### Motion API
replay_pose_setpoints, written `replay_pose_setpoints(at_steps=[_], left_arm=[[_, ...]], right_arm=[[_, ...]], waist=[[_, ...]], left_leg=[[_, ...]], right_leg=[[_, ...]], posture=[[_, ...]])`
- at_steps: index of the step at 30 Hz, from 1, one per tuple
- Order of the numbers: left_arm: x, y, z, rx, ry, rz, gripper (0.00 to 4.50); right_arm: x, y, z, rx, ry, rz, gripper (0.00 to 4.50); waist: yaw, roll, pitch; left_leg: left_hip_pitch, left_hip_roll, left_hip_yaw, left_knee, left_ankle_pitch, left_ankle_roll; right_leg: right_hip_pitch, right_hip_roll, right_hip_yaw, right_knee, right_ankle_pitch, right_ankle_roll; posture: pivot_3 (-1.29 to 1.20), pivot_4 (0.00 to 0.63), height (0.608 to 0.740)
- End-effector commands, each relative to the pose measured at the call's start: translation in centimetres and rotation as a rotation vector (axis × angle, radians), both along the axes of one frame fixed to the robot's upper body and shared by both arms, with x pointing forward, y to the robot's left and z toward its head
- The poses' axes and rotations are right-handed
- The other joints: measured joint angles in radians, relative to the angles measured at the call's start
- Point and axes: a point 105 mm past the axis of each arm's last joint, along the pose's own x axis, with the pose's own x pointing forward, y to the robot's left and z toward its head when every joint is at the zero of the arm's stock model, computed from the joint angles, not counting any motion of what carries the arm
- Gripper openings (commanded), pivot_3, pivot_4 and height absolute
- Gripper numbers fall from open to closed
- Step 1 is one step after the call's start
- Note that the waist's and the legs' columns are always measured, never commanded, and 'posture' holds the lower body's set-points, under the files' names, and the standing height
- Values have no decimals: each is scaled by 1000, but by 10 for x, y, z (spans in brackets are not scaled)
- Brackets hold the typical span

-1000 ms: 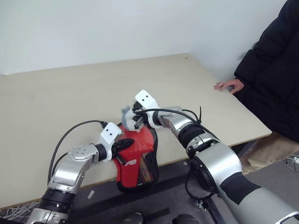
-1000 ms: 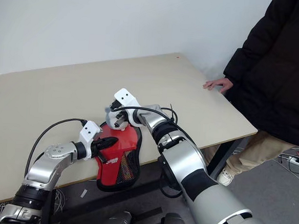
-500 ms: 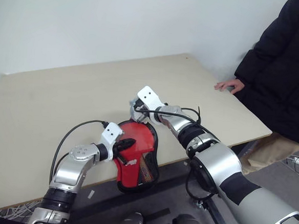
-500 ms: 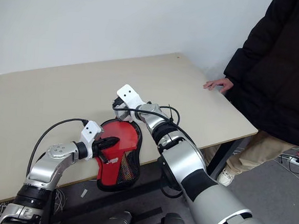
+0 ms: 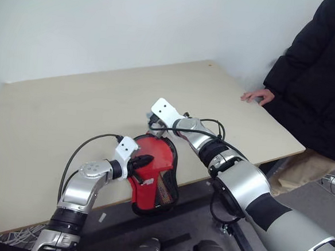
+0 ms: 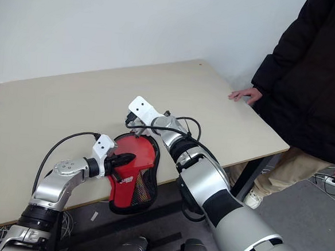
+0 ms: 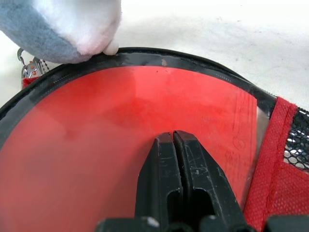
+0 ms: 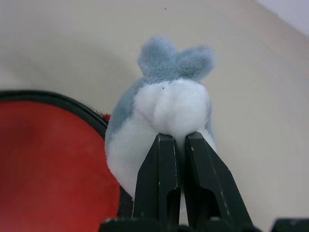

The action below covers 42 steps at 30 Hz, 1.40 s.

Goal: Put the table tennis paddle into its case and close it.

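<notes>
Paddle (image 5: 154, 153) inside case (image 5: 169, 186); left gripper (image 7: 174, 137) closed on it; right gripper (image 8: 176, 140) pinches, seemingly, plush zipper charm (image 8: 166, 111).

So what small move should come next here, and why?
Probably the right hand, shut on the grey-and-white plush zipper charm, pulls it along the black-edged case rim. The red rubber paddle face already sits inside, the left hand pressing it.

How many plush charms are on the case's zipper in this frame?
1. A grey-and-white plush charm sits at the top rim of the case, pinched by the right gripper. The far side of the case is hidden, so another could be there.
</notes>
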Motion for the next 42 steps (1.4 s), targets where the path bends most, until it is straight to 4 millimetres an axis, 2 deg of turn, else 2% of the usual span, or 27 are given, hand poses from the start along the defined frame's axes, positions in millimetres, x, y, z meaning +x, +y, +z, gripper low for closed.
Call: replay_pose_setpoints(at_steps=[1, 5, 14, 19, 26, 34, 42], left_arm=[[-3, -3, -9, 9, 39, -25, 0], [-3, -4, -9, 9, 41, -30, 0], [-3, -5, -11, 8, 48, -36, 0], [-3, -5, -11, 8, 50, -36, 0], [-4, -5, -11, 9, 51, -37, 0], [-3, -5, -11, 10, 54, -41, 0], [1, -7, -11, 7, 56, -49, 0]], right_arm=[[-35, 56, -4, -7, -44, 141, 34], [-29, 51, 1, -50, -107, 145, 34], [-15, 48, 33, -70, -234, 132, 34], [-9, 42, 40, -111, -285, 119, 34], [6, 22, 49, -214, -373, 98, 34], [18, -4, 47, -287, -396, 86, 34], [31, -32, 56, -322, -414, 70, 34]], waist=[[1, 0, 0], [1, 0, 0], [4, 0, 0], [11, 0, 0], [12, 0, 0], [12, 0, 0], [17, 0, 0]], left_leg=[[0, 0, 0, 0, 0, 0], [0, 0, 0, 0, 0, 0], [0, 0, 0, 0, 0, 0], [0, 0, 0, 0, 0, 0], [0, 0, 0, 0, 0, 0], [0, 0, 0, 0, 0, 0], [0, 0, 0, 0, 0, 0]], right_leg=[[0, 0, 0, 0, 0, 0], [0, 0, 0, 0, 0, 0], [0, 0, 0, 0, 0, 0], [0, 0, 0, 0, 0, 0], [-1, 0, 0, 0, 0, 0], [-1, 0, 0, 0, 0, 0], [-1, 0, 0, 0, 0, 0]], posture=[[0, 0, 740], [0, 0, 740], [0, 0, 740], [0, 0, 740], [0, 0, 740], [0, 0, 740], [0, 0, 740]])
